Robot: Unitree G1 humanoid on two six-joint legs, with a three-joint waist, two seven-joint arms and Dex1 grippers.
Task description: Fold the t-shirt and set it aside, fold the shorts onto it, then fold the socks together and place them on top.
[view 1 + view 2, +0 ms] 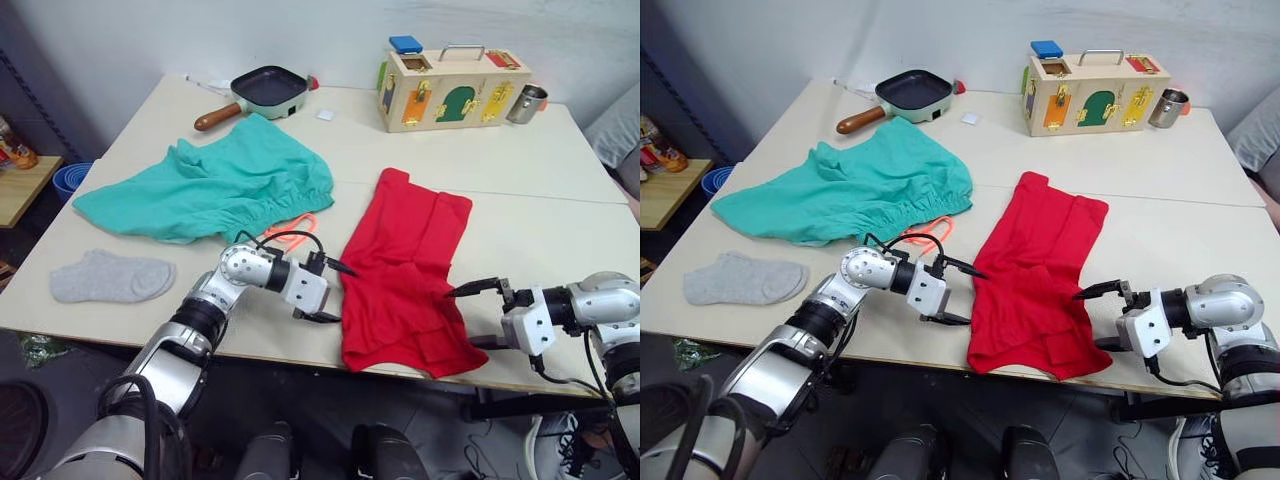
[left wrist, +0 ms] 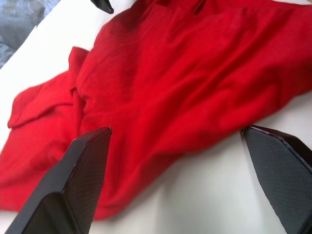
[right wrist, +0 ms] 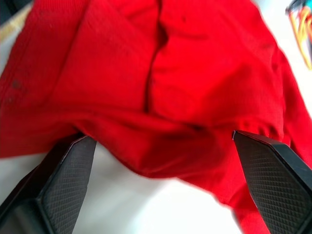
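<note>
**2 open grippers flank the t-shirt**

The left gripper (image 1: 327, 292) stands wide, empty, touching or just beside the t-shirt (image 1: 405, 270) lying at its 3 o'clock. The right gripper (image 1: 478, 315), also wide and empty, has the shirt at its 9 o'clock. The shirt's long axis runs 12 to 6 between them on the tabletop (image 1: 560, 170); both arms are about equally near. Shorts (image 1: 215, 180) and a sock (image 1: 110, 277) lie toward 9 o'clock.

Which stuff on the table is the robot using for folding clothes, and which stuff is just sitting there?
For the job:
red t-shirt, between both open grippers, left and right
teal shorts
grey socks

Just lying about:
frying pan
wooden latch box
metal cup
</note>
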